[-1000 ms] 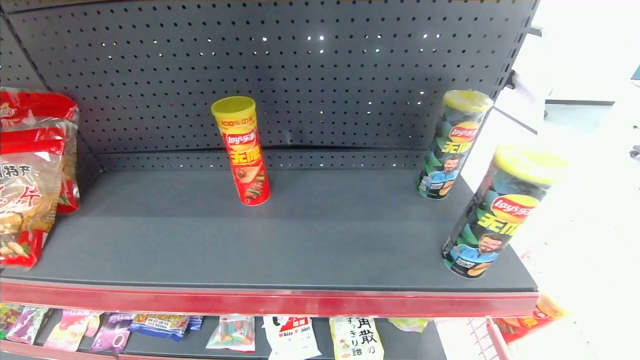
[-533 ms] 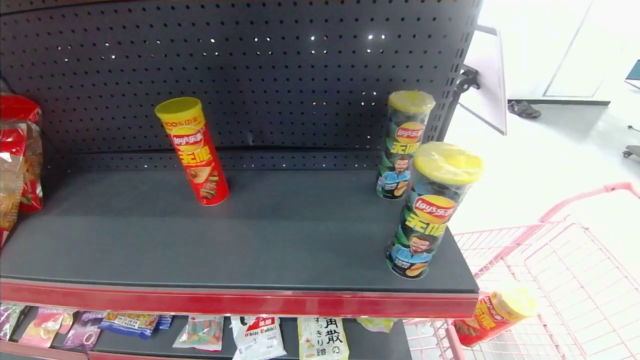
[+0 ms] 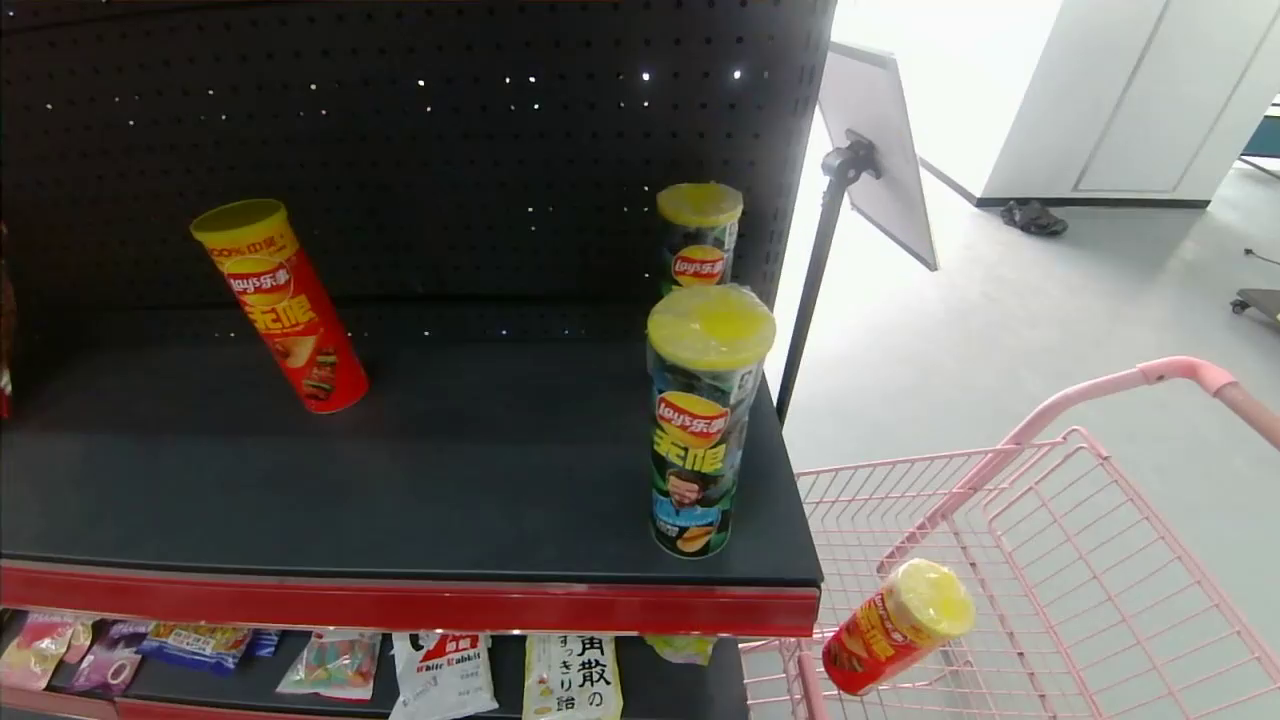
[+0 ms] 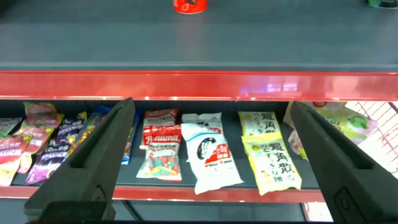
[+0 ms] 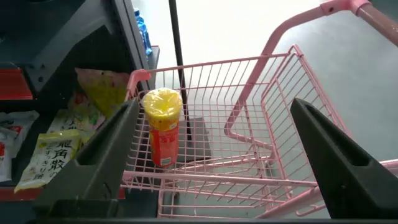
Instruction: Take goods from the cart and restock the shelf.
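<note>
the left pincer (image 4: pixel 211 102) is spread wide, its two dark fingers (image 4: pixel 93 168) well apart with nothing held between them; it is level with the lower shelf (image 4: pixel 205 190), where flat snack bags (image 4: pixel 208 152) lie in a row; just above them runs the red edge strip (image 4: pixel 199 84) of the shelf (image 3: pixel 400 480) to be stocked; the right pincer (image 5: pixel 214 102) is also gaping open and has hold of nothing; it hangs above the pink cart (image 5: pixel 261 180), which stands just beside the shelf's right end; one red can (image 5: pixel 163 127) with a yellow lid stands upright on the cart's wire floor, at the end nearest the shelf, apart from both of that pincer's fingers; in the head view the same can (image 3: pixel 897 627) sits low in the cart (image 3: pixel 1170 372), below the level of the dark shelf board; on that board, near the front right corner, a front green can (image 3: pixel 700 420) stands upright with a yellow lid; straight behind it, against the back, stands a rear green can (image 3: pixel 698 235), the two apart; well to the left, toward the back, a second red can (image 3: pixel 280 305) stands alone; behind everything rises the black pegboard panel (image 3: pixel 450 130); past the shelf's right end a sign board (image 3: pixel 880 150) sits on a thin pole over the grey floor (image 3: pixel 1000 330).
</note>
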Robot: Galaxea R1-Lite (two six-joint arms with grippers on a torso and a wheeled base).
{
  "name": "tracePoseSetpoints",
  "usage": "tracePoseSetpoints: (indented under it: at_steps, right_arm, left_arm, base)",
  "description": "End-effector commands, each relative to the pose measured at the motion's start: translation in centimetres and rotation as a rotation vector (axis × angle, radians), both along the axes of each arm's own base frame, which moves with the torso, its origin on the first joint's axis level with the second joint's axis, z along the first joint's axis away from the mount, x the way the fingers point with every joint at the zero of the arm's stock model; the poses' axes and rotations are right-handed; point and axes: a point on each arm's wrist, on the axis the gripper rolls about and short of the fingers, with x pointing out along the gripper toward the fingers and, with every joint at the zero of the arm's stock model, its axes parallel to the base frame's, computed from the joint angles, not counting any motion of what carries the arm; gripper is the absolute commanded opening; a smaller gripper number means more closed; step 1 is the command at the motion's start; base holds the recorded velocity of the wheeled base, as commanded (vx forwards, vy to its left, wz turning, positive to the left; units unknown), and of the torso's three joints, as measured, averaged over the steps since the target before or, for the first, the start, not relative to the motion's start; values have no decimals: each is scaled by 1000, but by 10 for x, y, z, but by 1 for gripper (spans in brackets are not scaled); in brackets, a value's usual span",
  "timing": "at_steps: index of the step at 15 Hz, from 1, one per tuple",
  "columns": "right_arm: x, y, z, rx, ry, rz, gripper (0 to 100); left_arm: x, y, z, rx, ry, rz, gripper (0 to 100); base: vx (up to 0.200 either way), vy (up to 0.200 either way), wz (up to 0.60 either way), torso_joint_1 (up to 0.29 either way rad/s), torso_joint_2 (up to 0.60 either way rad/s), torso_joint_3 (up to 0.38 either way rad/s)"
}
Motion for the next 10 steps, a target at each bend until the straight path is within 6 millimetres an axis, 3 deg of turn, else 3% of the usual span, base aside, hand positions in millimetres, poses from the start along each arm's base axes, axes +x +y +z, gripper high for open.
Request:
tracePoseSetpoints:
  at_steps: [1,10]
  right_arm:
    - [0,0,0,0,1,0,100]
    - [0,0,0,0,1,0,100]
  left_arm:
    - [0,0,0,-1,1,0,100]
    - [0,0,0,-1,1,1,100]
  base:
    - [0,0,0,0,0,0]
    - [0,0,0,0,0,0]
